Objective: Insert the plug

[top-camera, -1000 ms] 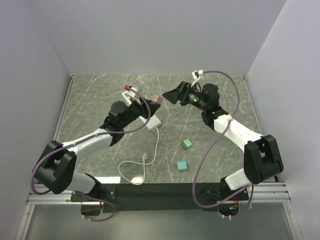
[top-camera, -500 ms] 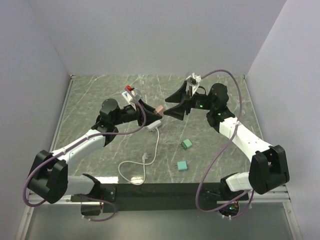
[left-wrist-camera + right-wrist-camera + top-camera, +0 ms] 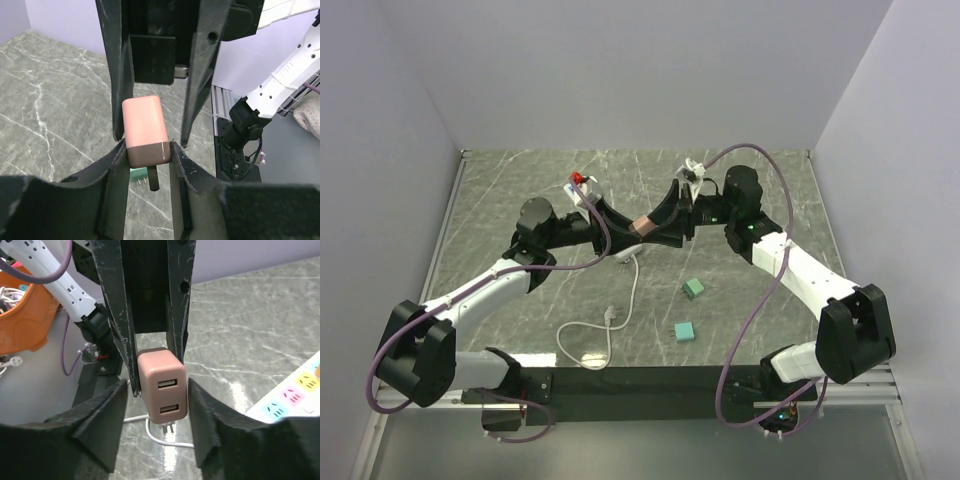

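The plug (image 3: 642, 223) is a pink block with a brown pin end and two USB ports, held in the air above the table's middle. My left gripper (image 3: 634, 226) is shut on its brown end (image 3: 148, 152), with a dark pin sticking out below. My right gripper (image 3: 656, 222) faces it from the right. Its jaws stand open on either side of the plug's pink end (image 3: 162, 382), with a narrow gap still showing on one side. The white power strip (image 3: 629, 249) lies on the table under the left gripper, and its coloured sockets (image 3: 292, 396) show in the right wrist view.
The strip's white cable (image 3: 620, 305) loops toward the near edge. Two small green blocks (image 3: 693, 289) (image 3: 684, 331) lie on the marble table (image 3: 520, 190) to the right of the cable. Purple arm cables (image 3: 770, 160) arc above both wrists.
The left gripper carried the plug up and a little toward the near edge. The right gripper swung left to meet it, and its jaws narrowed round the plug's pink end.
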Controlling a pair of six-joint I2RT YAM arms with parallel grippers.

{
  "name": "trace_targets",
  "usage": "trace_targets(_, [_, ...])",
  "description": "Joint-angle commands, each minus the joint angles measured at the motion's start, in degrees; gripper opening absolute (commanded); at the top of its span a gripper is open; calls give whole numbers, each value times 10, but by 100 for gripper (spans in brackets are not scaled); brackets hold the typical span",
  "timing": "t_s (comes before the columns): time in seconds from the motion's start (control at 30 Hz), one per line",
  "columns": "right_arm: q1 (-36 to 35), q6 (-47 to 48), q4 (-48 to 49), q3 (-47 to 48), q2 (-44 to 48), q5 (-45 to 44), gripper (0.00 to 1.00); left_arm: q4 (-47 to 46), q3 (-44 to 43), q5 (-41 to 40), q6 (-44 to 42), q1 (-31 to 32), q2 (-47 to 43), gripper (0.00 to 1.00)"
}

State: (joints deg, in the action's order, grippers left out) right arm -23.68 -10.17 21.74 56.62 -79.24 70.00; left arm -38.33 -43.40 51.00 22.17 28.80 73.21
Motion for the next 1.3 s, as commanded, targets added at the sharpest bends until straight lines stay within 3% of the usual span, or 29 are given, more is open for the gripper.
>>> trace_targets(0.0, [-5,22,-9,27,-3,19,54,-36,0,17,4,-2,-15,0])
trace_targets(0.1, [-8,8,9,23,-2,28,33,-33,0,16,4,-2,-13,0])
trace_targets(0.13, [-11,5,13,20,1,27,21,-32,-1,16,2,-2,-13,0])
trace_targets(0.2, [-11,2,26,16,2,24,14,-30,1,13,0,-2,-12,0])
trace_targets(0.4, [-11,-25,75,1,12,21,13,-24,5,20,-11,-2,-14,0])
trace_targets(0.53, [-10,-56,115,-14,19,19,0,-8,5,21,-21,-2,-15,0])
trace_targets(0.6, [-8,-58,125,-20,25,15,0,1,7,16,-34,-2,-19,1])
trace_targets(0.67, [-3,-59,130,-27,34,2,0,19,10,0,-44,-4,-27,8])
trace_targets(0.7, [4,-59,126,-29,40,-6,0,25,12,-8,-52,-4,-30,22])
trace_targets(0.8, [21,-65,115,-34,49,-50,0,34,21,-30,-60,-10,-40,41])
trace_targets(0.93, [50,-90,125,-34,44,-79,0,32,29,-45,-57,-21,-47,50])
trace_targets(1.07, [56,-111,143,-28,26,-79,0,5,40,-50,-40,-30,-47,46])
trace_targets(1.13, [55,-125,153,-27,15,-87,0,12,36,-51,-42,-33,-45,51])
trace_targets(1.27, [42,-93,89,-10,7,-144,0,35,31,-130,-44,-51,-40,57])
